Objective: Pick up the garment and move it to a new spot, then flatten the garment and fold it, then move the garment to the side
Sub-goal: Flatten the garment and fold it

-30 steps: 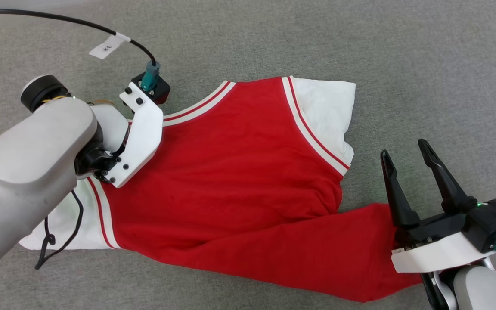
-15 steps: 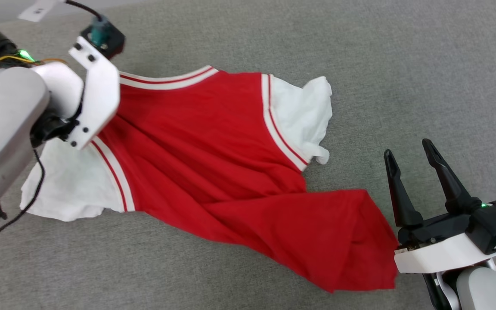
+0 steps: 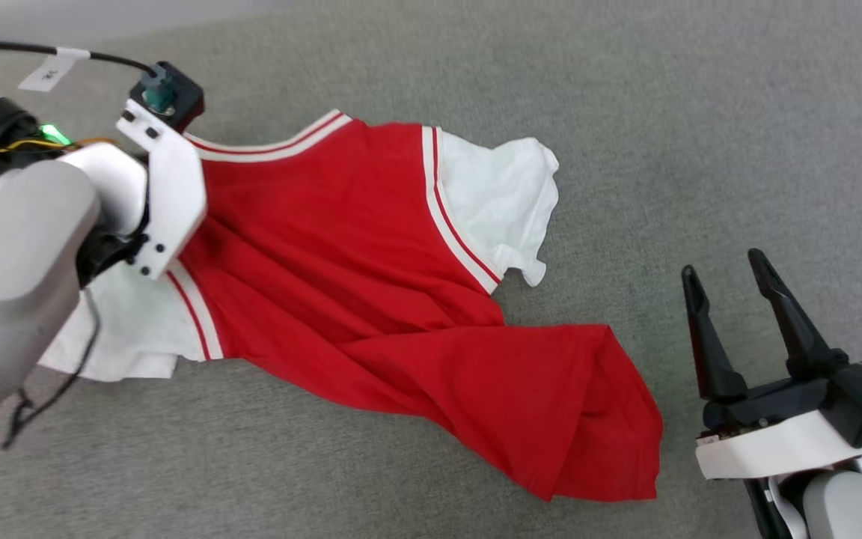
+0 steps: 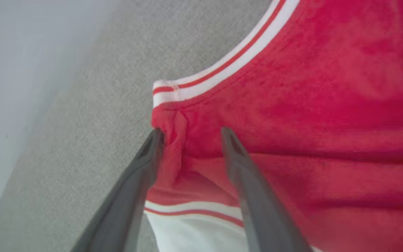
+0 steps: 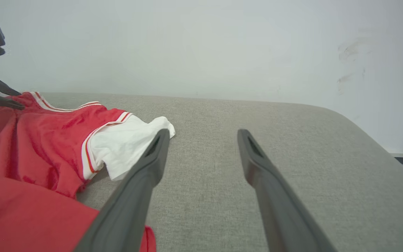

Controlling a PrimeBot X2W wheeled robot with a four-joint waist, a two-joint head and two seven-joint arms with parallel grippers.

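The garment (image 3: 371, 284), a red T-shirt with white sleeves and striped trim, lies rumpled and slanted on the grey surface, its hem bunched at the lower right. My left gripper (image 4: 191, 130) stands over the shirt's left shoulder beside the collar; its fingers are apart, with puckered red fabric (image 4: 310, 105) between the tips. In the right wrist view that gripper (image 5: 19, 100) touches the raised shoulder of the garment (image 5: 30, 147). My right gripper (image 3: 723, 266) is open and holds nothing, just right of the hem corner, fingers (image 5: 145, 182) pointing past the white sleeve.
The grey fabric surface (image 3: 700, 112) stretches bare to the right and behind the shirt. A pale wall (image 5: 187, 45) stands behind it, and the surface's rounded edge (image 5: 380, 140) drops off at the far right. A tagged black cable (image 3: 49, 71) runs to my left wrist.
The shirt has been dragged to the left and turned, with creases running from its left shoulder; the hem has bunched away from my right gripper. The head view shifted slightly. The right gripper stays open.
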